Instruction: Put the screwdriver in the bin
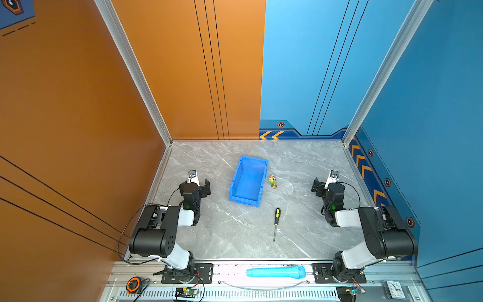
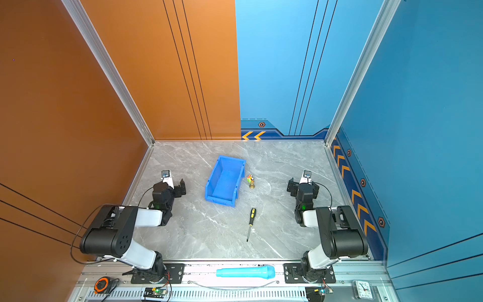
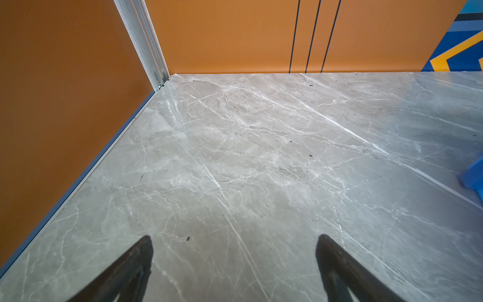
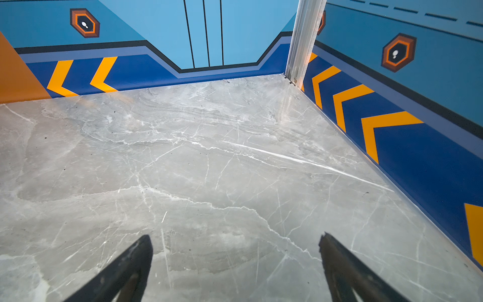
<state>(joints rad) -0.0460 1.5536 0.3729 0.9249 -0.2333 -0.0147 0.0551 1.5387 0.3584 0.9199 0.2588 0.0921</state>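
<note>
The screwdriver (image 1: pixel 276 219) (image 2: pixel 251 219), black-and-yellow handle and thin dark shaft, lies flat on the grey marble table, just in front of the bin and to its right. The blue bin (image 1: pixel 248 183) (image 2: pixel 224 180) stands empty near the table's middle; one of its corners (image 3: pixel 474 175) shows in the left wrist view. My left gripper (image 1: pixel 200 183) (image 2: pixel 173 183) (image 3: pixel 235 237) hovers open to the left of the bin, nothing between its fingers. My right gripper (image 1: pixel 326 183) (image 2: pixel 303 183) (image 4: pixel 235 235) is open and empty at the far right, well away from the screwdriver.
A small colourful toy figure (image 1: pixel 272 181) (image 2: pixel 251 181) stands close to the bin's right wall. A light-blue microphone-shaped cylinder (image 1: pixel 275 272) lies on the front rail, with an orange tape measure (image 1: pixel 133 284) and a small clock (image 1: pixel 394 289) beside it. Walls enclose three sides.
</note>
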